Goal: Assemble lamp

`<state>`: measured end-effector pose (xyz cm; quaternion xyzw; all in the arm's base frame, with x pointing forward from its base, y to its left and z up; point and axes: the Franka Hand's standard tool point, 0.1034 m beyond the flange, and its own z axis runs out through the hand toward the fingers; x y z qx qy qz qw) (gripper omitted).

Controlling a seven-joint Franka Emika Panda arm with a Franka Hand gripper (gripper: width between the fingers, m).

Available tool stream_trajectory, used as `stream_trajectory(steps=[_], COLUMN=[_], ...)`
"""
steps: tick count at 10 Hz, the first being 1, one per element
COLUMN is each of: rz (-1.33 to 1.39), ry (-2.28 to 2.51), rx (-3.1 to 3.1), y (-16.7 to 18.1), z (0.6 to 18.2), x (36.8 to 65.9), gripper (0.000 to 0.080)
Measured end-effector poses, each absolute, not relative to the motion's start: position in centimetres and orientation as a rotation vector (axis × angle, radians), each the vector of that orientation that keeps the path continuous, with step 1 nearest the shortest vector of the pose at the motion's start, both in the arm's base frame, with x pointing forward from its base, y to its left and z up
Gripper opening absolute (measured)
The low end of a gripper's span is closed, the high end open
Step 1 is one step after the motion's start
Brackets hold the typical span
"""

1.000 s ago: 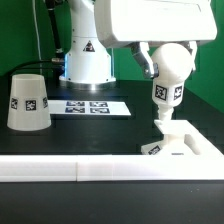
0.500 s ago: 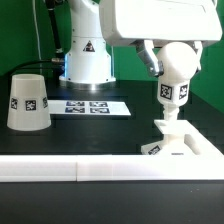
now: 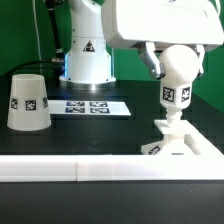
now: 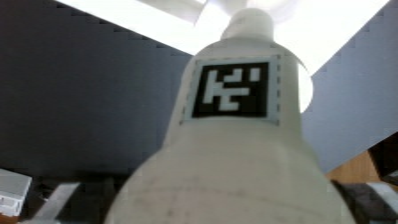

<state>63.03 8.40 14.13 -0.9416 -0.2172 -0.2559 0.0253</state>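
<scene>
Over the base [image 3: 190, 143] at the exterior view's right, we see the gripper [image 3: 176, 55] clamped around the upright bulb [image 3: 177, 95]. We find the shade [image 3: 29, 102] well apart on the desk [image 3: 100, 130].

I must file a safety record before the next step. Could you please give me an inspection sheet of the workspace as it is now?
Surface: black table; white border bar along its front edge.
Job's things: bulb roughly upright over the base, narrow end at the base's socket; cannot tell whether it is seated. Shade stands apart, wide end down, at the exterior view's left.
Clutter: nothing seen; only the marker board.
Grippers: gripper shut on the bulb's round head.
Cables: what looks like a thin dark cable behind.
Surroundings: arm's white pedestal, green backdrop.
</scene>
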Motion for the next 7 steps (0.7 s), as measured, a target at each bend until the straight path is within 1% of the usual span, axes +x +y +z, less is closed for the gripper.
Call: stream_trajectory(steps=[7], rz=[-0.752], ry=[-0.673], rx=[-2.91], y=[9.5], z=[13.0], x=[61.7], gripper=[0.0579])
